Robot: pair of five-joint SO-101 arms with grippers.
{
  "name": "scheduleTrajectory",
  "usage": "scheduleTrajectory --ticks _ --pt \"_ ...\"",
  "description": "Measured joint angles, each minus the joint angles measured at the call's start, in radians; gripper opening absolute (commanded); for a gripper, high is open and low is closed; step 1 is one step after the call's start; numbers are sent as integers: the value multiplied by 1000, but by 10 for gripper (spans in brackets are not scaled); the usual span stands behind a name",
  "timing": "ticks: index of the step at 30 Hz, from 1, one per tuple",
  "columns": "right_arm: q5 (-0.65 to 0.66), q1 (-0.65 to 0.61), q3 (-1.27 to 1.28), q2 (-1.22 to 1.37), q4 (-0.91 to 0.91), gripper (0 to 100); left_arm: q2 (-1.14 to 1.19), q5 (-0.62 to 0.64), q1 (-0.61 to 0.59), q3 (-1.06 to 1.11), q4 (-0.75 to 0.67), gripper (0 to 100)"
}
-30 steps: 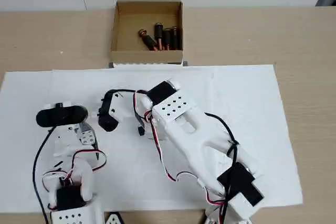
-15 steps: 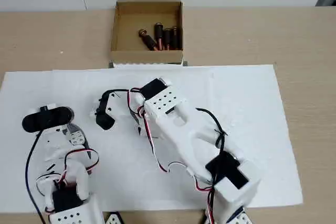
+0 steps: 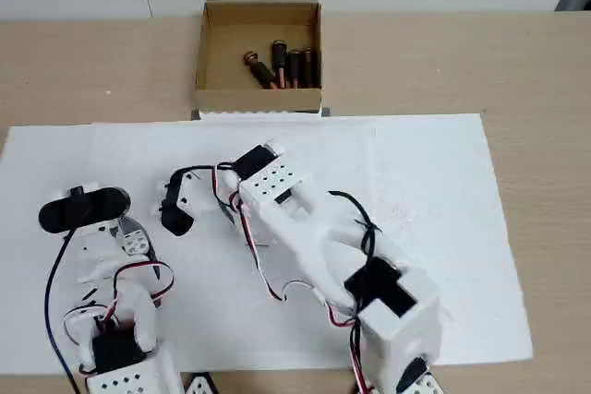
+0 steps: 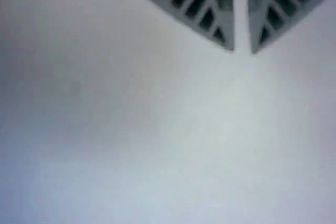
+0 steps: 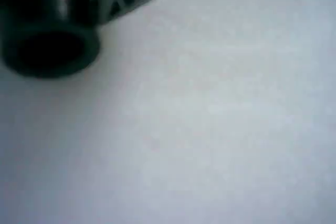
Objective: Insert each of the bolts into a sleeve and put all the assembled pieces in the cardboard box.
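Two grippers to mind, taken from the left. First, left gripper (image 4: 241, 50): low over the white sheet (image 3: 434, 191), fingers pressed nearly together, nothing between them. Just to its right in the high view, right gripper (image 3: 175, 205), pinching a black sleeve (image 5: 50, 51) close above the sheet, hollow mouth facing outward; bolt inside or not, impossible to tell. Judged as the step in hand: moving that sleeve to meet a bolt, or on to the box. Hold the pinch firm and mid-body to stop any rolling or tilting. Leave the mouth free of the fingers. Lift clear of the sheet before swinging, to avoid dragging or wrinkling the paper. Leave the left arm parked, out of the swing path. Farther right and back, cardboard box (image 3: 259, 99), four finished pieces (image 3: 282, 64) bunched toward its right side. Aim for the bare left half, come in above the front wall, and lower well inside before letting go.
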Motion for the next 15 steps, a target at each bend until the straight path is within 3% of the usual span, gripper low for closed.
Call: scheduleTrajectory --ticks 3,9,15 --pt "0 0 -11 25 -9 128 0 0 0 0 0 6" --pt "0 3 -23 37 -20 6 0 0 0 0 0 6" --pt "-3 5 -104 57 48 9 0 0 0 0 0 6"
